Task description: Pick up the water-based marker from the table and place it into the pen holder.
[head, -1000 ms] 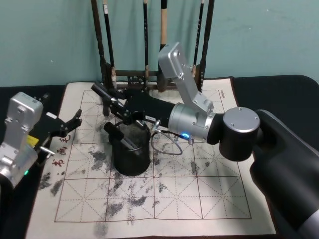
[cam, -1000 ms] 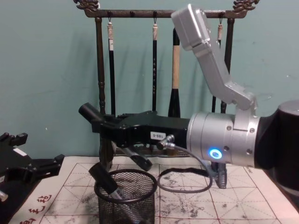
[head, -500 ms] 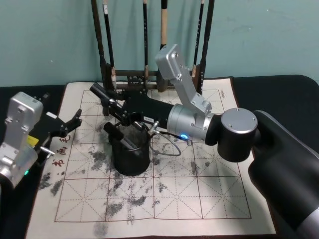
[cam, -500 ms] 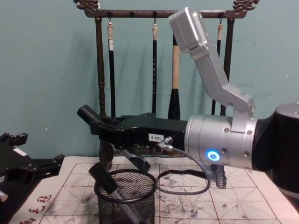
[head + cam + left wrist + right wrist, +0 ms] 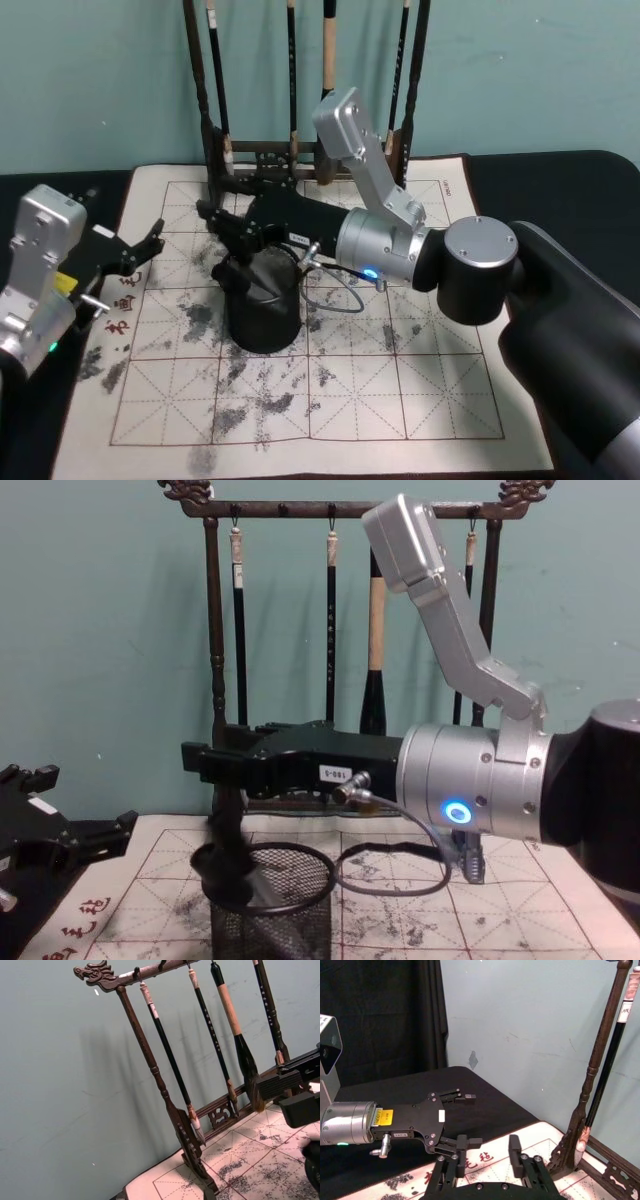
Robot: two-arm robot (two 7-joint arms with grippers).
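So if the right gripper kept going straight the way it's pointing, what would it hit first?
Probably the wall beyond the table: the right gripper, open above the pen holder, points past the left gripper, with bare table between.

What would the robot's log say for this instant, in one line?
right gripper: open above pen holder | marker: blurred at holder rim | left gripper: open, parked at left

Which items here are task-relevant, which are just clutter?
Job:
- dark marker, dropping into holder
- small black wire-mesh pen holder
- right gripper, open above it

Lying about:
- tall dark wooden brush rack
- ink-stained grid calligraphy mat
- left gripper, idle, open
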